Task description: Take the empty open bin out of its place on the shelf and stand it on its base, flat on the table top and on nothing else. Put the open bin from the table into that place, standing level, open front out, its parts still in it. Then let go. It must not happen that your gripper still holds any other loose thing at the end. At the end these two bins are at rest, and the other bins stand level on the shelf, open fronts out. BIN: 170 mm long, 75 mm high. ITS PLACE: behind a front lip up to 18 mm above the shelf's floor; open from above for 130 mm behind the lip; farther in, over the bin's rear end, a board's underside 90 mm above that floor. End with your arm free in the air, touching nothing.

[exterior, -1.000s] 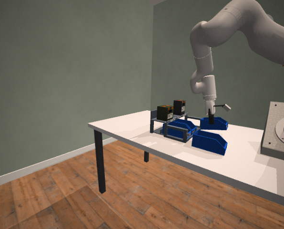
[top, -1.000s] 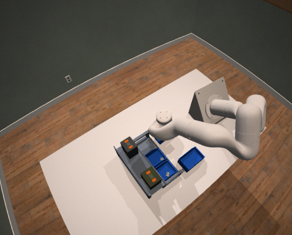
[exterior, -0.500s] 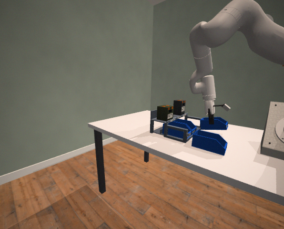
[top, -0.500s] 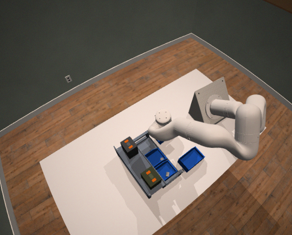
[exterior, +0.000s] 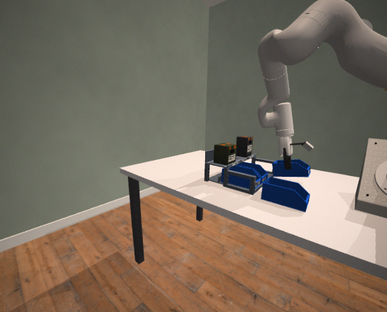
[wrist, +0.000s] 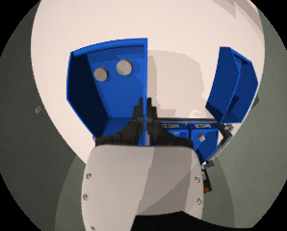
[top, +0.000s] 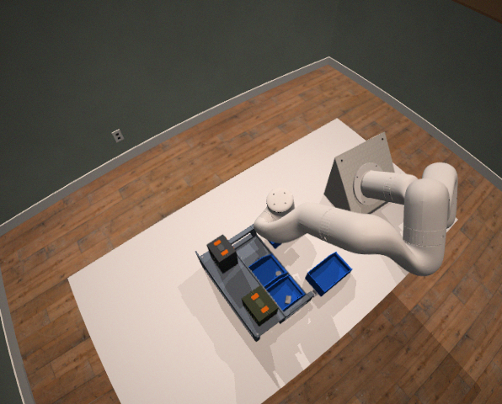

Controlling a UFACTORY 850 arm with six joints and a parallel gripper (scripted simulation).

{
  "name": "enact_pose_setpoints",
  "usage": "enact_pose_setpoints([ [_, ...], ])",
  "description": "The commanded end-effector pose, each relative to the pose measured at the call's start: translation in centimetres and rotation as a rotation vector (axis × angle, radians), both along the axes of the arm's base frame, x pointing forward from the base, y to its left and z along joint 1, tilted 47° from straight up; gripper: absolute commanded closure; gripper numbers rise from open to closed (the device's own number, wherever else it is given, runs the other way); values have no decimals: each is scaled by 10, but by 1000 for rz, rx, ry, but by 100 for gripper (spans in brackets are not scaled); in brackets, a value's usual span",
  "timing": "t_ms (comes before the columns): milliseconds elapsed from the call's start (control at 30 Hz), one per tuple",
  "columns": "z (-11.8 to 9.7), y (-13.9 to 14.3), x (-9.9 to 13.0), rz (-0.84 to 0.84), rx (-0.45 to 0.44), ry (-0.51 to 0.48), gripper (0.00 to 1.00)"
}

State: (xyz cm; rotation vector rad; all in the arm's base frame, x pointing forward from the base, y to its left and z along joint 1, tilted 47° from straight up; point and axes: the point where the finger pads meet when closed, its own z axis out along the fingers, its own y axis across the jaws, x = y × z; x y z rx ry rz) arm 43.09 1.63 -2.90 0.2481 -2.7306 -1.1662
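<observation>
Blue bin [top: 275, 245] [exterior: 297, 170] [wrist: 124, 93] is in hand [exterior: 287, 166] [wrist: 144, 104], box labels [exterior: 231, 158] unreadable.

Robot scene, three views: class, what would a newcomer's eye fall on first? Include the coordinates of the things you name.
Probably the big pale arm [top: 351, 230] [exterior: 321, 36], reaching over the white table [top: 164, 278] [exterior: 173, 168]. Next come the bright blue bins around and inside the grey shelf, one of them, with two round parts in it, pinched at its side wall by the gripper [exterior: 287, 168] [wrist: 145, 103].

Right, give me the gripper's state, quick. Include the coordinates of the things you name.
Gripper [exterior: 287, 167] [wrist: 144, 104]: closed, holding the blue bin with two round parts [top: 275, 244] [exterior: 299, 169] [wrist: 124, 93] by its side wall.
</observation>
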Motion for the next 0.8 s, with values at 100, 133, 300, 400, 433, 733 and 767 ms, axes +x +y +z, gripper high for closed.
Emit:
enact_pose_setpoints([
  [100,0,0,3,-1,-1,-1,100],
  [133,0,0,3,-1,-1,-1,100],
  [300,1,0,5,-1,-1,-1,100],
  [400,1,0,7,-1,-1,-1,100],
  [433,1,0,8,-1,-1,-1,100],
  [733,1,0,13,-1,-1,-1,100],
  [767,1,0,14,-1,-1,-1,100],
])
